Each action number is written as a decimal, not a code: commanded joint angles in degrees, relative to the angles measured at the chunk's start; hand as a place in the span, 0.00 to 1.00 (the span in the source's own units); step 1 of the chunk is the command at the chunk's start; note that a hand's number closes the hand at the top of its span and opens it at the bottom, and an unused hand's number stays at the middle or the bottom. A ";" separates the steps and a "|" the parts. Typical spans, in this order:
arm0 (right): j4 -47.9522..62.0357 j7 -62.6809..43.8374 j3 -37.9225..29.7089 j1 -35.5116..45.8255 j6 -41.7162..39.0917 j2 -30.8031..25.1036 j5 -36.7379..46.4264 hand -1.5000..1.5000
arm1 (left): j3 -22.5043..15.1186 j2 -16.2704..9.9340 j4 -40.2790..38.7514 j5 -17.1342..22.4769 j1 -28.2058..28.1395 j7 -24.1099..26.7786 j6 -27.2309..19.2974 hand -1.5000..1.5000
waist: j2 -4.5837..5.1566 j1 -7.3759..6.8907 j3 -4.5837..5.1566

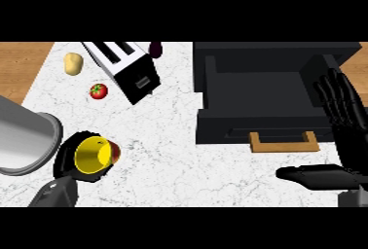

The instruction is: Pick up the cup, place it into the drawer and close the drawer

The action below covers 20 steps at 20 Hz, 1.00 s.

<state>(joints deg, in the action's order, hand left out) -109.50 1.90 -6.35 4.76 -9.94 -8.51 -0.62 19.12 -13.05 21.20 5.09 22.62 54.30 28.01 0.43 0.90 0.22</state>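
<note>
one left hand [72,168] curls round the cup [95,154].

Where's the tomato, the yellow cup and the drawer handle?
tomato [99,91], head view, middle of its red skin
cup [92,154], head view, its yellow inside
drawer handle [283,147], head view, its wooden front bar

On the white marbled bench [173,146], the open black drawer [266,104] with its wooden handle [283,144] sits at the right. The black-and-silver toaster [123,69] stands behind and left of it, with a dark purple object [156,48] just beside the toaster's far right corner. A pale yellow potato [73,63] lies left of the toaster, and a red tomato [99,91] lies nearer than the potato. At the near left, the left hand [72,168] curls round the yellow-lined red cup [96,154]. The right hand [338,126] stands at the drawer's right edge.
</note>
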 commanded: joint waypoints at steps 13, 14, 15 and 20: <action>0.40 0.09 -2.47 -1.56 -1.24 -1.00 -1.93 0.00 | 0.21 3.82 11.20 4.23 8.41 0.63 -2.97 1.00 | -0.69 -0.98 -0.28; -2.46 -3.02 -1.66 -1.39 -0.21 -1.15 -0.58 0.00 | -0.76 4.43 13.25 3.97 7.72 0.18 -3.28 1.00 | -0.77 -1.03 -0.26; -3.00 -1.35 -1.76 -2.99 -1.51 -1.45 -1.27 0.00 | -1.57 6.39 15.28 3.86 9.10 -1.37 -5.89 1.00 | -0.83 -0.96 -0.29; 0.73 -1.70 -3.15 0.78 -0.26 -1.46 -1.24 0.00 | -5.25 8.03 27.04 3.61 10.34 -10.05 -11.13 1.00 | -0.81 -1.68 -0.30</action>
<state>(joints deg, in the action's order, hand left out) -110.80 -0.02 -8.94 3.91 -10.56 -9.79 -2.16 16.49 -6.78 40.17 8.90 31.90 48.54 18.46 -0.30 -0.27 -0.04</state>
